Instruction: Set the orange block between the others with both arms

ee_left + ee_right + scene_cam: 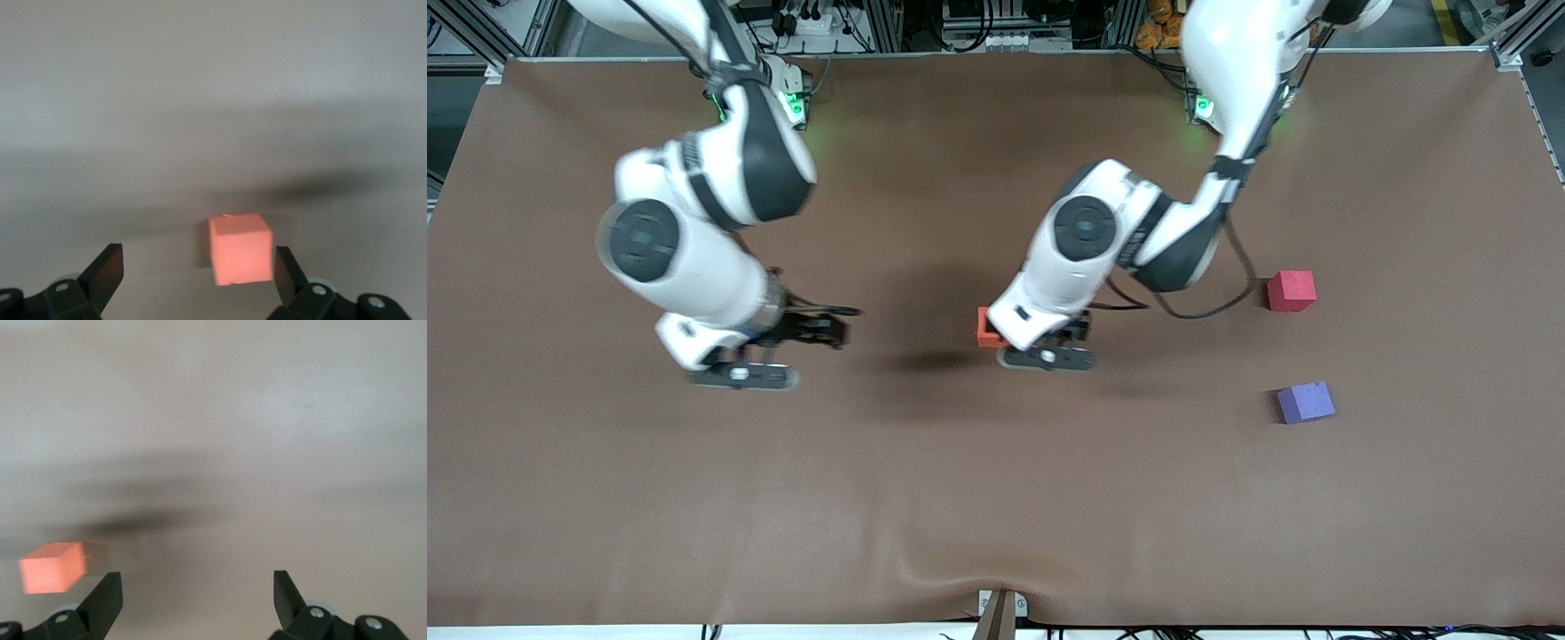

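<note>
**Left gripper over the orange block, fingers spread**

The orange block (987, 329) sits on the brown counter (925, 498) near its middle, mostly covered in the front view by the left arm's wrist. The left gripper (1047, 357) hangs high over it. In the left wrist view the block (240, 249) lies between the two black fingers (105, 270), closer to one of them, and neither finger touches it; the fingers stand wide apart.

The right gripper (744, 375) hovers over bare counter toward the right arm's end, well apart from the block. Its fingers (105, 599) are also spread wide with nothing between them, and the right wrist view catches the orange block (52, 567) off to one side.

The pinkish-red cube (1290, 291) and the purple-blue cube (1305, 402) rest toward the left arm's end of the counter, apart from each other, the purple-blue one nearer the front camera. Both are well apart from the orange block.
</note>
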`<state>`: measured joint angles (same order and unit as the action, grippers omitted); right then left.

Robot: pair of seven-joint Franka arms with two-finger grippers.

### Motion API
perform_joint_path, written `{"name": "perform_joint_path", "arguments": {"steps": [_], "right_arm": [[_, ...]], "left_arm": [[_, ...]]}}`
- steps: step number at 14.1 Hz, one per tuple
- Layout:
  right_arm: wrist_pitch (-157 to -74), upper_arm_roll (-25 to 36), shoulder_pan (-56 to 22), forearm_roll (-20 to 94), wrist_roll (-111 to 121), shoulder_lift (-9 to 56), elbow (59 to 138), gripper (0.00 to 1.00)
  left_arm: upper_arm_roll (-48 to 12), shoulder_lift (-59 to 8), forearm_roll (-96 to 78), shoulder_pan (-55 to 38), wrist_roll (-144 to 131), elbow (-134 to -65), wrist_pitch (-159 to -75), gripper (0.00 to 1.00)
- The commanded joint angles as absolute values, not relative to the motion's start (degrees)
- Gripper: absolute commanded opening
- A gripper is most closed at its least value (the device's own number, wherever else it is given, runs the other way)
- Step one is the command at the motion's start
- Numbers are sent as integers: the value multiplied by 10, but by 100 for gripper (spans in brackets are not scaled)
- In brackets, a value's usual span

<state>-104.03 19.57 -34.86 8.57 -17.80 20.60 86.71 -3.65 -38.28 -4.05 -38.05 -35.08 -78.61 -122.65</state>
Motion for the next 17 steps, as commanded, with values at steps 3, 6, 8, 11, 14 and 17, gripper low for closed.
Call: {"name": "perform_joint_path", "arguments": {"steps": [3, 6, 8, 11, 14, 17], "right_arm": [[-970, 211, -284, 46, -77, 83, 924, 100], [-955, 209, -215, 47, 26, 54, 924, 100], [-933, 211, -203, 46, 40, 35, 919, 100], [-904, 209, -195, 44, 38, -2, 920, 100], [-889, 114, -90, 44, 40, -15, 918, 100], [-882, 19, 2, 33, 40, -35, 919, 100]], "left_arm": [[-31, -445, -39, -409, -361, -758, -1267, 100], [-32, -465, -41, -417, -366, -758, -1279, 100], [-33, -475, -42, -420, -380, -758, -1285, 100], [-33, -477, -43, -429, -389, -761, -1284, 100], [-33, -480, -43, -429, -406, -763, -1284, 90], [-33, -492, -43, -430, -411, -763, -1284, 90]]}}
